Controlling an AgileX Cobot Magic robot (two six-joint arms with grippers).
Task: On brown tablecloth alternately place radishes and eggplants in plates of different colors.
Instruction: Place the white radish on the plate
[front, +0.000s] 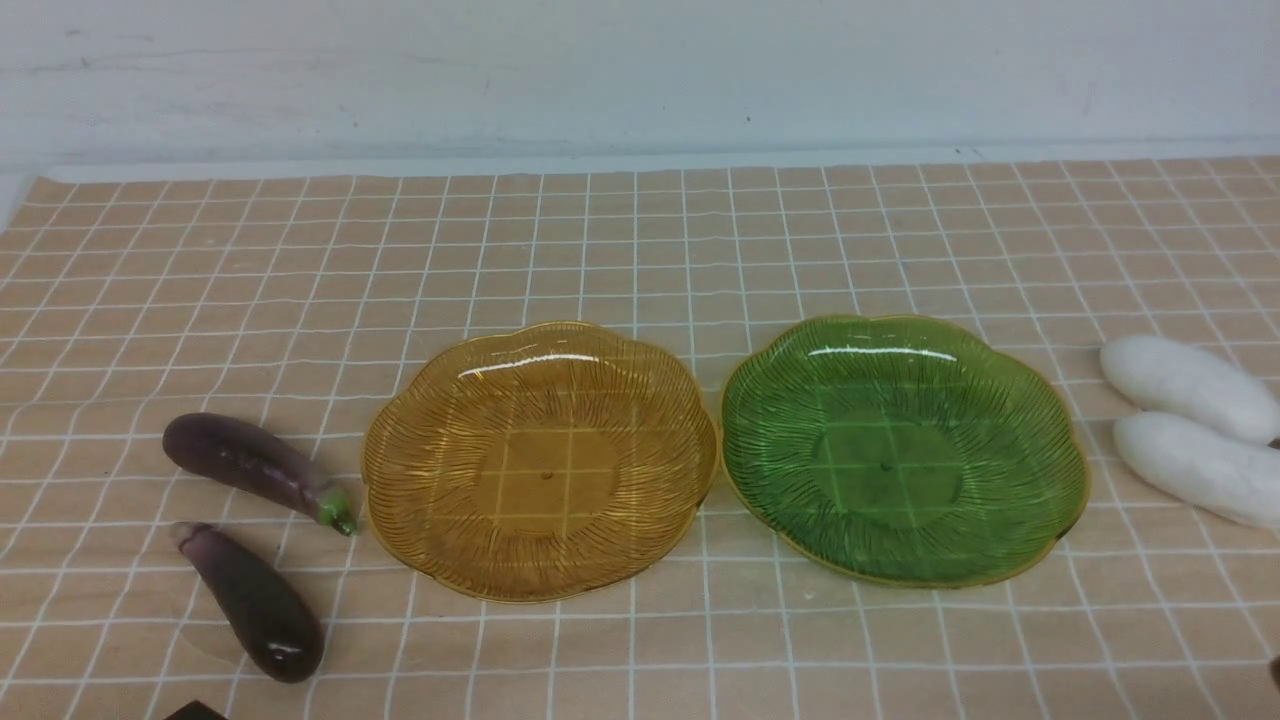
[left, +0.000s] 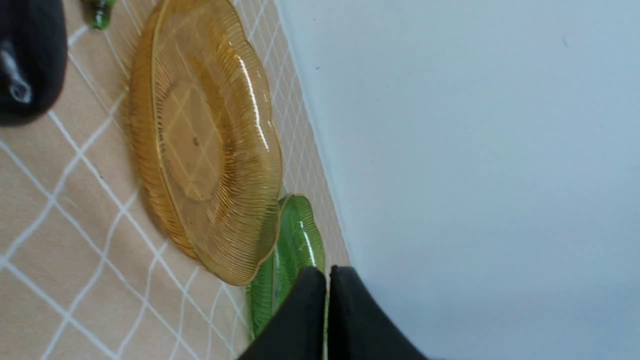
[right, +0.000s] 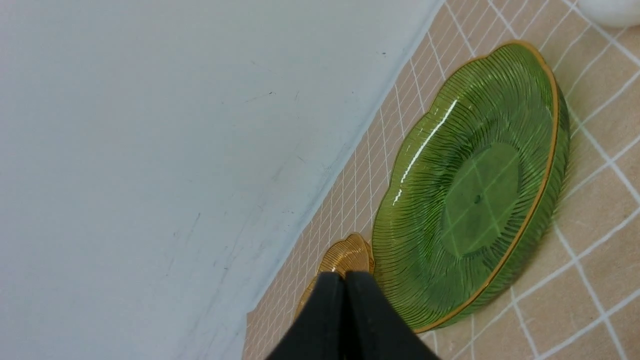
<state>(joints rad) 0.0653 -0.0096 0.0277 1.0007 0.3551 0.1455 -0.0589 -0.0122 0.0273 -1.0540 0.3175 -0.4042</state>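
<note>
Front view, you see glossy purple eggplants (front: 250, 462) (front: 258, 610) at left edge of tablecloth (front: 640, 250) | white radishes (front: 1185, 385) (front: 1200, 465) at right edge, partly cropped | left gripper (left: 327, 275), right gripper (right: 344, 276) both shut, not clearly in view.

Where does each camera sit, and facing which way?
Front: between the arms, facing the wall over amber plate, green plate, eggplants, radishes; no arm clearly shows.
Left wrist: on left arm, facing amber plate; shut left fingers show.
Right wrist: on right arm, facing green plate; shut right fingers show.
Shared: both wrist views catch both plates.
</note>
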